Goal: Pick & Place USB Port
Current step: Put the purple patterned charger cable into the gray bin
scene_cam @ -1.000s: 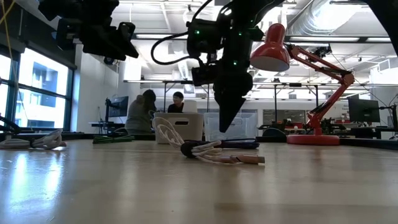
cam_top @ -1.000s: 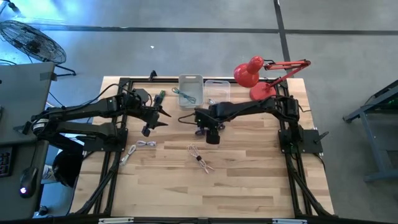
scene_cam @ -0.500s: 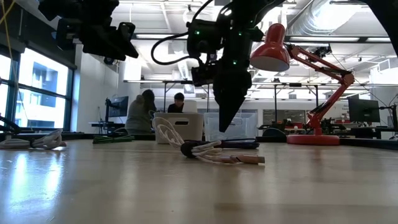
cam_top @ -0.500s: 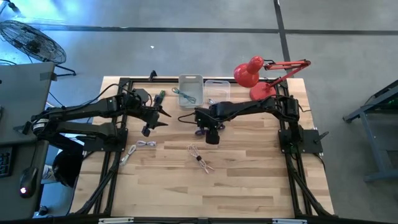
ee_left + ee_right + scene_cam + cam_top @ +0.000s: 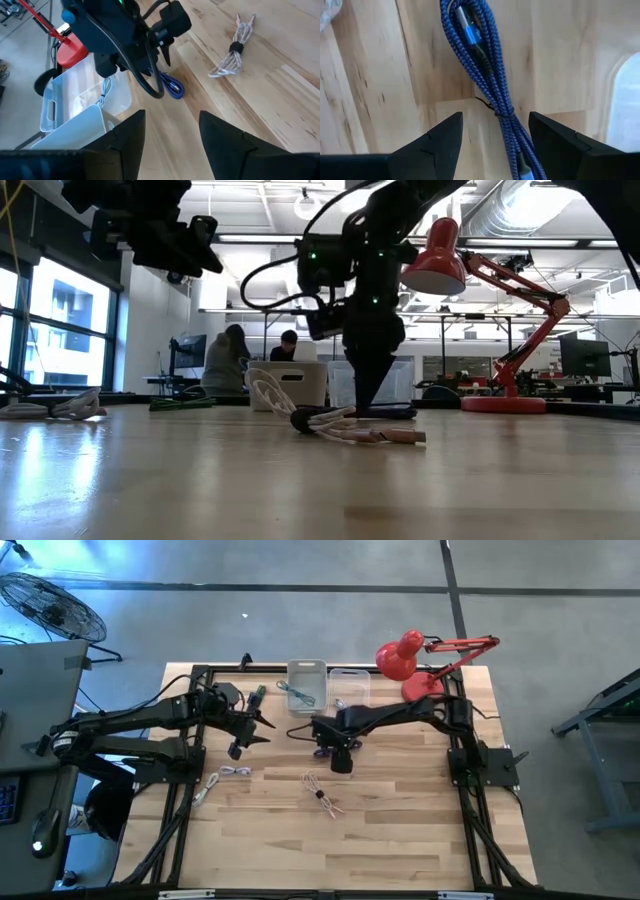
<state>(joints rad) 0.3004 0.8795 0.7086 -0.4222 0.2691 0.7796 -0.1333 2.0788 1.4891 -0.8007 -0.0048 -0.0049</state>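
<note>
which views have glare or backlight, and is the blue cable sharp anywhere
Low view: bright windows and ceiling lights backlight the right hand into a silhouette, with sheen on the table. Right wrist view: the blue cable is sharp, braid visible. High view: even light, the cable tiny.

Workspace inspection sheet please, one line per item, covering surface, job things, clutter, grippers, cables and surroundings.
Surface: wooden table, bare at the near side.
Job's things: blue cable bundled on the table; white bin and clear bin at the far edge.
Clutter: red desk lamp at the far right corner.
Grippers: right gripper open, lowered with its fingers either side of the blue cable; left gripper open, raised over the table's left.
Cables: pale cable bundle mid-table; white cable bundle at left.
Surroundings: two people seated far behind; floor fan beyond the table.
</note>
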